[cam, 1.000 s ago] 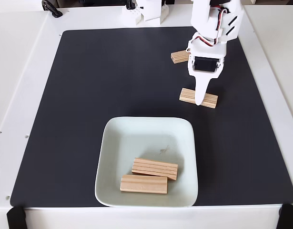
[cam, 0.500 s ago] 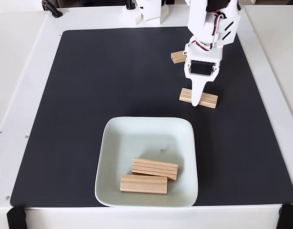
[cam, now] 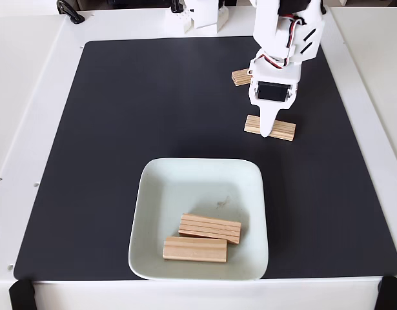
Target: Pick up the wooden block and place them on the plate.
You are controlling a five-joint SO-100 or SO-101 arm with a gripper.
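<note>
Two flat, grooved, light-tan wooden blocks point(cam: 209, 228) point(cam: 195, 249) already lie on the pale greenish-white square plate point(cam: 153, 219), which sits at the near middle of the black mat point(cam: 121, 129); we count these as done. Moving right in the fixed view, we find a third grooved tan block point(cam: 280, 128) on the mat beyond the plate's far right corner, with the white arm's gripper point(cam: 266, 131) standing over its middle, fingertip at the block. The jaws have just closed, most likely on it. A fourth tan block point(cam: 241, 77) lies farther back, partly behind the arm. We judge the task about half complete: two blocks remain, the nearer apparently being grasped now.
</note>
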